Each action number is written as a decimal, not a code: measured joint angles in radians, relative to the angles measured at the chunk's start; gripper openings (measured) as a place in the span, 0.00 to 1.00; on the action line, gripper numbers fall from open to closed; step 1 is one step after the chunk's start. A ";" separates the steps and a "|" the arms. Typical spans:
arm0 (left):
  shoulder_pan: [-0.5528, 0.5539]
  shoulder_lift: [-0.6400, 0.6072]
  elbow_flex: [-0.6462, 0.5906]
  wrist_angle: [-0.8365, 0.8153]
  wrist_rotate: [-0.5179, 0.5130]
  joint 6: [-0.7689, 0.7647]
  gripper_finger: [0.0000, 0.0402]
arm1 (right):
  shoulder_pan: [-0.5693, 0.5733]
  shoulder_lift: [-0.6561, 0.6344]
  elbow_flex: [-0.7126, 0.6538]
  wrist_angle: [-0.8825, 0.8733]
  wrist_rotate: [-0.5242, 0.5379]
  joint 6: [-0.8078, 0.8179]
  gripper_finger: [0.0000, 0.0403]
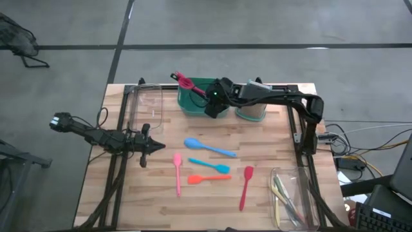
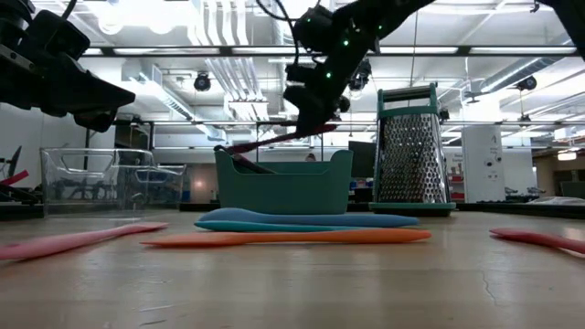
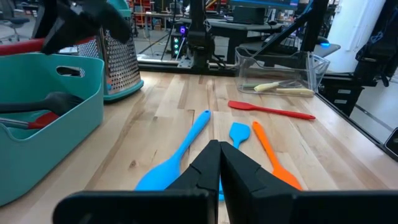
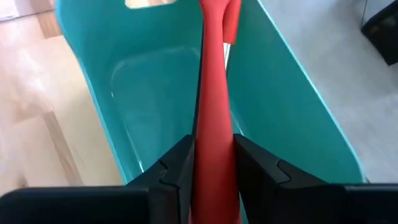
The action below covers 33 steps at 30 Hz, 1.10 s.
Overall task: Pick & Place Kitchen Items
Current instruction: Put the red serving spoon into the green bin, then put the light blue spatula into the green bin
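My right gripper [image 1: 214, 103] reaches over the teal tub [image 1: 193, 103] at the table's far middle and is shut on a red utensil [image 1: 185, 82]. The utensil slants out past the tub's far left corner and also shows in the low view [image 2: 274, 139]. A black utensil [image 3: 59, 101] and a red one [image 3: 40, 118] lie inside the tub. My left gripper [image 1: 156, 147] is shut and empty above the table's left part. A blue spoon [image 1: 209, 148], a blue spatula [image 1: 211, 166], an orange utensil [image 1: 209, 178], a pink one [image 1: 177, 174] and a red one [image 1: 246, 187] lie flat on the table. My right gripper pinches the red utensil's handle [image 4: 211, 143] between its two fingers [image 4: 180, 165]. The fingers come from the table's right, slanting down, and lie along the handle. The utensil sticks out ahead of the fingers over the tub's inside. Whether its far end touches the rim I cannot tell.
A steel box grater [image 1: 251, 106] stands right of the tub, under the right arm. One clear bin [image 1: 145, 103] stands at the far left. Another clear bin [image 1: 293, 196] at the near right holds yellow utensils. Bare wood shows at the near left.
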 joint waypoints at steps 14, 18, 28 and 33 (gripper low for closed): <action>0.000 0.000 0.000 0.000 0.000 0.000 0.03 | -0.018 0.137 0.000 0.018 0.001 -0.022 0.27; 0.000 0.000 0.000 0.000 0.000 0.000 0.03 | -0.016 0.139 0.000 0.019 0.001 -0.014 0.36; 0.000 0.000 0.000 0.000 0.000 0.000 0.03 | 0.009 0.107 0.033 0.018 -0.003 -0.003 0.50; 0.000 0.000 0.000 0.000 0.000 0.000 0.03 | 0.080 0.069 0.045 0.020 -0.007 -0.028 0.52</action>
